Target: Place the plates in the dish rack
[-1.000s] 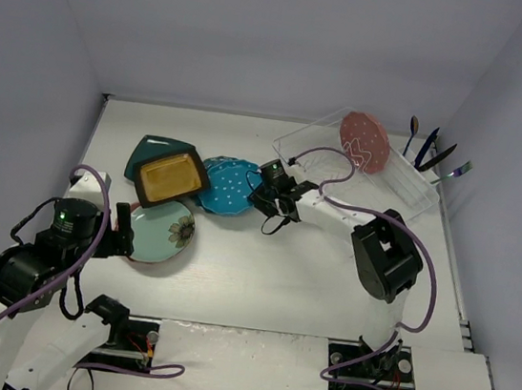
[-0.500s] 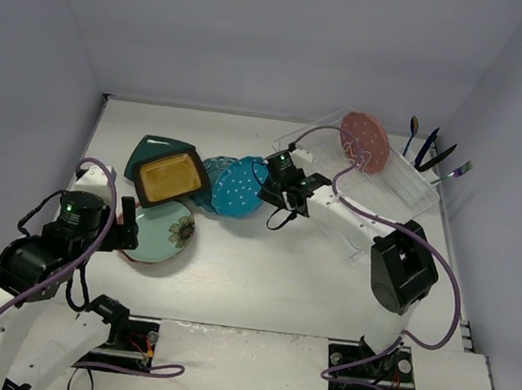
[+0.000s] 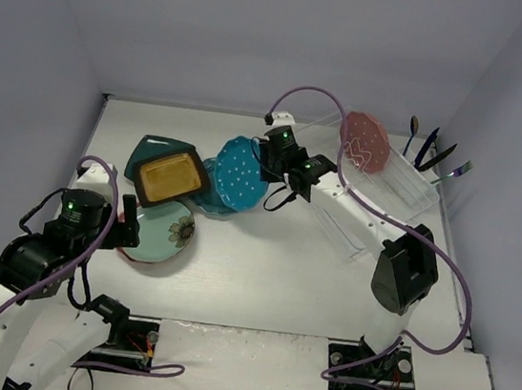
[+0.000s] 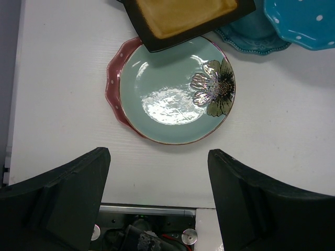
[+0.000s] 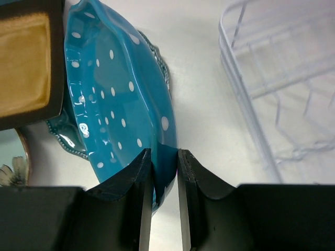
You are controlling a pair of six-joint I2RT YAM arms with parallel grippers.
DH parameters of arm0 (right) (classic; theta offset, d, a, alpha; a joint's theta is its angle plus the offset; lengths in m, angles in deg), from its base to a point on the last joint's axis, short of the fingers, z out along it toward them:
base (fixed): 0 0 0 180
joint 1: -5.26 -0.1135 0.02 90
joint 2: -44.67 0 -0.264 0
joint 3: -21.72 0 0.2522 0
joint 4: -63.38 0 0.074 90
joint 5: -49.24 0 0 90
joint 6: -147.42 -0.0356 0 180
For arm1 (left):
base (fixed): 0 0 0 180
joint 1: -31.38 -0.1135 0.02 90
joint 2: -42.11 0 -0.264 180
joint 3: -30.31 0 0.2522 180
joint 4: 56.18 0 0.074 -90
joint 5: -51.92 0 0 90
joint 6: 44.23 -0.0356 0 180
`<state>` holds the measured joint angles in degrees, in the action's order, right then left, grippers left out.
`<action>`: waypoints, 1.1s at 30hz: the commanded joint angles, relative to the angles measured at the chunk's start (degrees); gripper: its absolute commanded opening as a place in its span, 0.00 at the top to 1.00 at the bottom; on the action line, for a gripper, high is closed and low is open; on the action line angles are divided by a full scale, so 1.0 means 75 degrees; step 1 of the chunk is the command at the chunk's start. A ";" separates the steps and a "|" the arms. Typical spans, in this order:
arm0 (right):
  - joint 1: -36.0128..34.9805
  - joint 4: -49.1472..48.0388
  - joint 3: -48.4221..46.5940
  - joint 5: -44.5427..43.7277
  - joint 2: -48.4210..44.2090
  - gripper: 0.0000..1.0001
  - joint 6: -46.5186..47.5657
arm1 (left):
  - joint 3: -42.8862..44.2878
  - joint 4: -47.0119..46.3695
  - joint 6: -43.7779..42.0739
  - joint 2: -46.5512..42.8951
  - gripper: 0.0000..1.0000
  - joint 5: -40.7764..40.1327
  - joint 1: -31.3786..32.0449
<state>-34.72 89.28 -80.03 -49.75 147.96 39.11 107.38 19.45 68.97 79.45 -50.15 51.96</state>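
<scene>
Well, nearest you at the near-left corner of the counter, your left claw hangs spread fully wide and empty above the mint flower plate. That plate lies on a reddish dotted plate, with a corner of the mustard plate resting over its far rim. Go for the mint one from here and you would likely tip or drag the mustard plate. Toward the middle, your right claw is nearly closed, pinching only the rim of the teal-blue dotted plate, which stands tipped up over a darker teal plate. That thin grip on a glossy edge is the main worry. The plate could swivel or slip out during the carry, and its low edge could catch the mustard plate beside it. At the far-right corner, the clear dish rack looks light, with a pink plate upright in it. A crooked entry could knock that plate or shove the rack.
</scene>
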 commanded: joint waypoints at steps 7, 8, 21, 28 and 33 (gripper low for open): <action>0.0105 -0.2075 -0.1510 -0.1304 -0.1291 1.00 0.3689 | 0.0407 -0.0351 -0.0093 0.0165 0.24 -0.0218 0.0034; 0.0175 -0.2134 -0.1557 -0.1425 -0.1302 1.00 0.3938 | 0.0418 -0.0350 -0.0093 0.0166 0.24 -0.0230 0.0034; 0.1956 -0.3995 -0.1171 -0.2328 -0.1678 1.00 0.7371 | 0.0442 -0.0315 -0.0105 0.0236 0.24 -0.0405 0.0034; 0.2904 -0.4759 -0.0925 -0.1953 -0.1327 1.00 0.8381 | 0.0453 -0.0397 -0.0187 0.0435 0.24 -0.0522 0.0034; 0.3222 -0.4923 -0.0796 -0.1637 -0.1045 1.00 0.8534 | 0.0407 -0.0596 -0.0222 0.0622 0.24 -0.0558 0.0022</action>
<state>-11.34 67.65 -84.34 -63.32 141.73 99.96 107.92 18.79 68.40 82.31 -53.02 51.96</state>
